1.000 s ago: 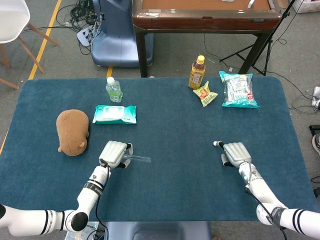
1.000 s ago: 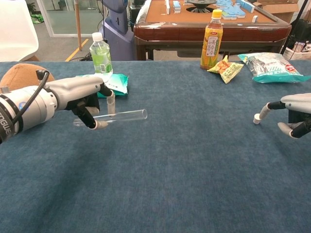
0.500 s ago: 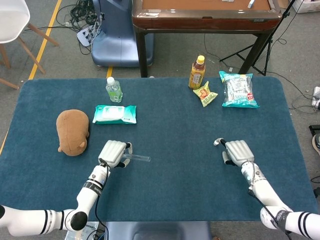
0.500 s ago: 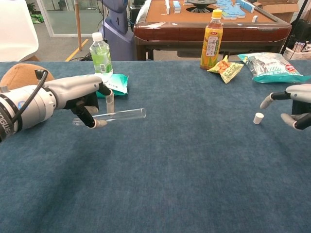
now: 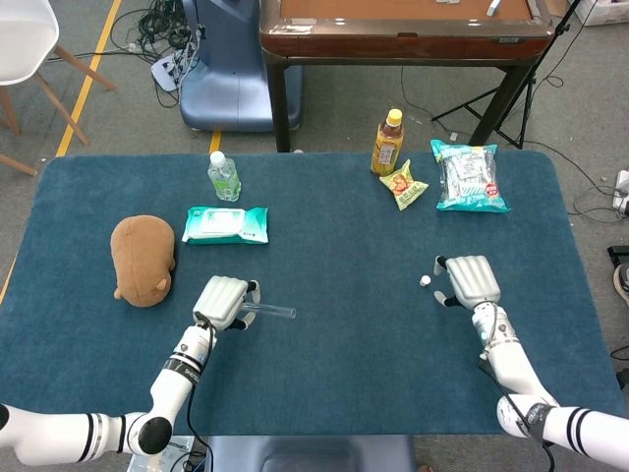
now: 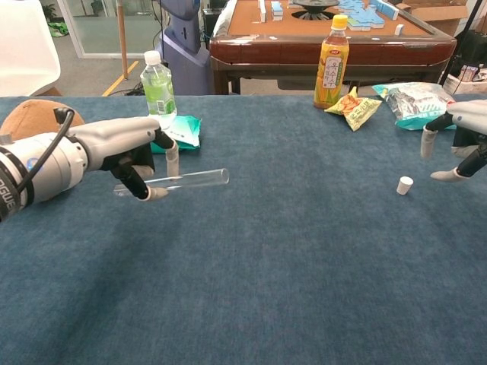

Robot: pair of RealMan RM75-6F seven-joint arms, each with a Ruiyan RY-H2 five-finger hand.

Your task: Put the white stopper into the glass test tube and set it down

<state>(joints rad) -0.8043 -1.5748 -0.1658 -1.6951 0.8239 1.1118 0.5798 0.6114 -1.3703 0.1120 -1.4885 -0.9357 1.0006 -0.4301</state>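
2 hands share this job, and only 1 is loaded: the left hand pinches the tube near its middle, holding it roughly level above the table with the open mouth pointing toward the robot's right. The stopper stands alone on the cloth, and the right hand hangs above and just to the right of it, fingers apart, grasping nothing. The step in hand, as I judge it, is picking up the stopper. To do it well, the right hand should come down over the stopper and pinch it by its sides between thumb and 1 fingertip, leaving the narrower end free to enter the tube; which end that is cannot be told at this size. A light, centred pinch matters, since so small a piece could tip or roll away on the cloth. The left hand should keep the tube steady and level so its mouth gives a fixed target.
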